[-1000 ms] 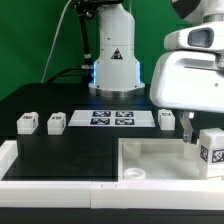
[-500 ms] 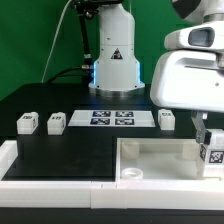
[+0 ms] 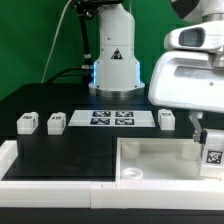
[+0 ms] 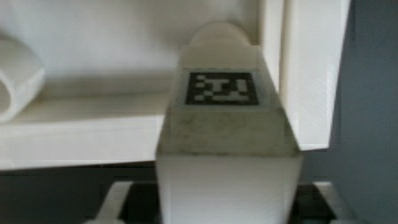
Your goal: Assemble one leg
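My gripper (image 3: 207,138) is shut on one leg (image 3: 212,152), a small white peg with a black-and-white tag. It holds the leg upright over the right end of the large white tabletop (image 3: 150,160), which lies flat at the front right. In the wrist view the leg (image 4: 222,120) fills the middle between my fingers (image 4: 128,196), with the tabletop (image 4: 89,120) behind it. The leg's lower end is hidden, so I cannot tell whether it touches the tabletop. Three more legs lie on the black table: two on the exterior view's left (image 3: 27,122) (image 3: 56,122) and one right of centre (image 3: 166,119).
The marker board (image 3: 112,118) lies at the back centre of the table, in front of the robot base (image 3: 112,62). A white rail (image 3: 50,165) runs along the front left, beside the tabletop. The gripper's white housing (image 3: 190,85) hangs over the right side.
The gripper has closed on the leg over the tabletop's right end. The other legs have not moved.
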Action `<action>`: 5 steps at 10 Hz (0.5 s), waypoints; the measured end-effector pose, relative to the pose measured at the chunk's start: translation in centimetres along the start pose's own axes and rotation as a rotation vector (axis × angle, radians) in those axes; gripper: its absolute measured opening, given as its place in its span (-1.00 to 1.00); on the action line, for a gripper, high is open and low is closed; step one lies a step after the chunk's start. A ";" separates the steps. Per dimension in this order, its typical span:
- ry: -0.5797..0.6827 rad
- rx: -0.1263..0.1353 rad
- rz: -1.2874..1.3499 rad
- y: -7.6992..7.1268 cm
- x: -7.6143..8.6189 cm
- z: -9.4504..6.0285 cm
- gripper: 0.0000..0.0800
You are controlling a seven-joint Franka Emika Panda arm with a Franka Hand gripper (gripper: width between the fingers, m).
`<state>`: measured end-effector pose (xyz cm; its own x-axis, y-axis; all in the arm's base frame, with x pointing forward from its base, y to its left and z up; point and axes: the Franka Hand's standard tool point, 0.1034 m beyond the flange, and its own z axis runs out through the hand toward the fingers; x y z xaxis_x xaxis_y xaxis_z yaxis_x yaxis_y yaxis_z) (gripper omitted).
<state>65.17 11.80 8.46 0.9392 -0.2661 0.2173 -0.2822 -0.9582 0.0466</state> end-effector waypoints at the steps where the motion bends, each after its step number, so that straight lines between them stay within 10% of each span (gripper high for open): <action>1: -0.013 -0.009 0.159 0.2 -0.1 0.0 -0.26; 5: -0.028 -0.031 0.747 0.8 -0.4 0.3 -0.26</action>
<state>64.59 11.15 8.13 0.4996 -0.8480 0.1771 -0.8520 -0.5180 -0.0766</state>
